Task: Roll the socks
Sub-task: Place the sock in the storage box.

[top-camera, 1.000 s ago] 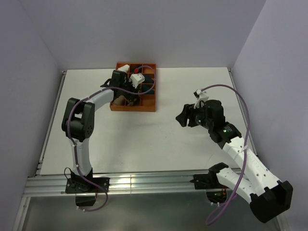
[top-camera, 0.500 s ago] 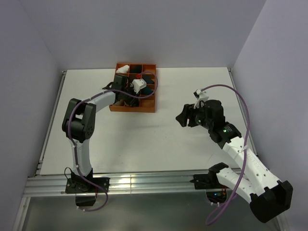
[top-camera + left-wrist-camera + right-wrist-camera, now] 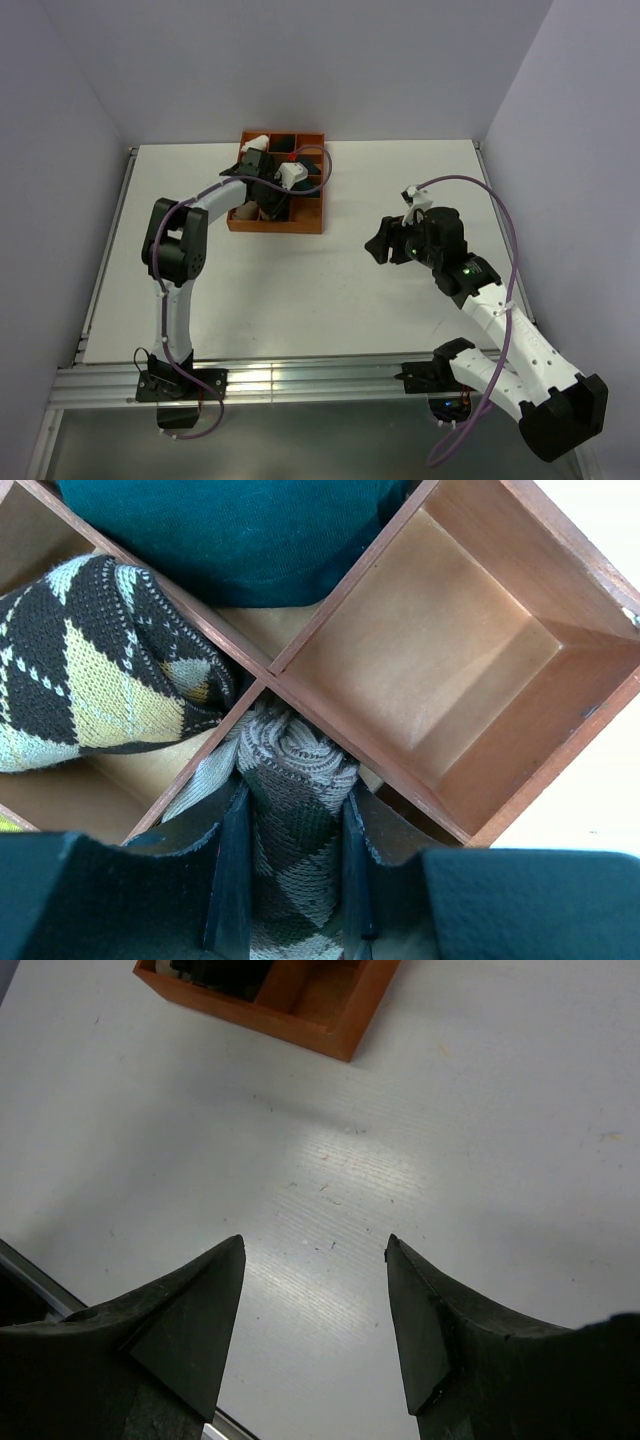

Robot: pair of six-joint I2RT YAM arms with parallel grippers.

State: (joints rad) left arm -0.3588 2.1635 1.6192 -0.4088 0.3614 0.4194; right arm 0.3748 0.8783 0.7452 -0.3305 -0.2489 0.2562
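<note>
The left gripper (image 3: 295, 815) is clamped on the rolled socks (image 3: 300, 760), a grey-and-dark-green argyle roll with a ribbed cuff at its end. Both black fingers (image 3: 232, 870) press against its sides, so the jaws stand only partly apart around the fabric. The roll sits in one compartment of the orange wooden tray (image 3: 275, 226), with its rolled end close to the point where two dividers cross. Whether it rests on the compartment floor I cannot tell. The right gripper (image 3: 313, 1250) hangs above the white table (image 3: 480, 1110), well apart from the tray, with its jaws spread wide and nothing between them.

Counted: two arms, two grippers, one tray. The left wrist view shows parts of four compartments and three sock bundles. These are the held roll, a dark brown, yellow and cream argyle bundle (image 3: 90, 660) in the compartment to its left, and a teal bundle (image 3: 240, 530) in the one beyond. The fourth compartment (image 3: 440, 670) shows its wooden floor. From above, a white bundle (image 3: 257, 143) lies in the tray's far left corner, and the left arm covers much of the rest.
</note>
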